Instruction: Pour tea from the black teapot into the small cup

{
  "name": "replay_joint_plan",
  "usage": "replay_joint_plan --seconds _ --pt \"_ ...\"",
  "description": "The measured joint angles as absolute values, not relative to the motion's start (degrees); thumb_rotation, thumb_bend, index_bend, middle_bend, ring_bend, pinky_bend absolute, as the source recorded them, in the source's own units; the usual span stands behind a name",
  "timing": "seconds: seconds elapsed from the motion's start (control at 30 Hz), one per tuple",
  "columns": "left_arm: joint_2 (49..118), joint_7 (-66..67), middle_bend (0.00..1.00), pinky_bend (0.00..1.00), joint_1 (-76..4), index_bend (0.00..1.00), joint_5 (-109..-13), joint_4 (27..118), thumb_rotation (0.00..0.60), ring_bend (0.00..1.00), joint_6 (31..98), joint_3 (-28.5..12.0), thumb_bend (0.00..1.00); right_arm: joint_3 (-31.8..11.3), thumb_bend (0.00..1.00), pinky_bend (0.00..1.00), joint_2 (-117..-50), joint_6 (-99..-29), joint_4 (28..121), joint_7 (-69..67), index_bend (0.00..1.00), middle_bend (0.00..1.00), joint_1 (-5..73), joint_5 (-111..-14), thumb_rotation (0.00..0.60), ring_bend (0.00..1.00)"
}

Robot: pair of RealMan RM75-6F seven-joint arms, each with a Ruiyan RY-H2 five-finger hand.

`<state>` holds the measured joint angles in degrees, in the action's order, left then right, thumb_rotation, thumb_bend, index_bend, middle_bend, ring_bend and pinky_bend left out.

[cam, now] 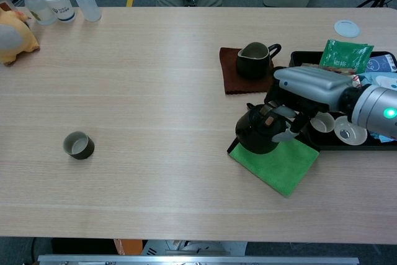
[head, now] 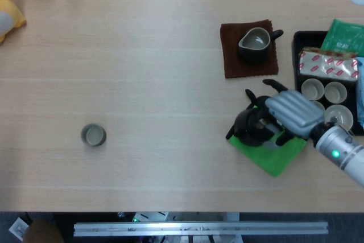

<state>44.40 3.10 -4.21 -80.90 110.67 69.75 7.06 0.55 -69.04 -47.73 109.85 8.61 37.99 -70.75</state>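
The black teapot is in the grip of my right hand, whose fingers curl around its handle side. The pot hangs over the far left corner of the green cloth, which now lies mostly bare. The small dark cup stands alone far off at the table's left, upright and empty-looking. My left hand appears in neither view.
A dark pitcher sits on a brown cloth behind the teapot. A black tray with white cups and packets lies at the right. Bottles and a yellow toy occupy the far left corner.
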Motion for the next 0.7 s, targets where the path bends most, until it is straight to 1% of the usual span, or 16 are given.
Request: replay_joint_plan --seconds 0.2,0.37,0.53,0.6,0.67,0.7 --pt "44.48 3.28 0.28 0.21 -4.27 0.23 -81.19 110.85 0.600 0.29 69.66 7.15 0.28 -0.82 0.00 0.00 -68.21 -50.94 109.40 9.88 0.93 0.90 37.43 -71.41 0.600 0.85" --pt "44.51 3.50 0.28 0.21 -4.38 0.23 -81.27 111.11 0.600 0.29 69.61 7.13 0.28 -1.69 0.00 0.00 -67.82 -51.72 109.43 10.27 0.94 0.90 37.01 -69.83 0.596 0.85" --pt "44.60 3.91 0.28 0.21 -4.53 0.23 -81.25 111.41 0.600 0.29 69.42 7.12 0.28 -2.12 0.00 0.00 -67.40 -51.80 109.12 9.08 0.95 0.90 36.74 -69.85 0.514 0.85" --pt "44.68 4.05 0.28 0.21 -4.56 0.23 -81.26 111.49 0.600 0.29 69.42 7.12 0.28 -2.26 0.00 0.00 -67.26 -52.01 108.96 8.49 0.96 0.90 36.51 -70.10 0.471 0.85" --pt "44.73 4.23 0.28 0.21 -4.64 0.23 -81.20 111.62 0.600 0.29 69.31 7.11 0.28 -2.40 0.00 0.00 -66.98 -52.13 108.82 7.84 0.96 0.90 36.33 -70.41 0.411 0.85" --pt "44.75 4.32 0.28 0.21 -4.68 0.23 -81.16 111.66 0.600 0.29 69.25 7.10 0.28 -2.45 0.00 0.00 -66.83 -52.16 108.74 7.56 0.96 0.90 36.25 -70.53 0.393 0.85"
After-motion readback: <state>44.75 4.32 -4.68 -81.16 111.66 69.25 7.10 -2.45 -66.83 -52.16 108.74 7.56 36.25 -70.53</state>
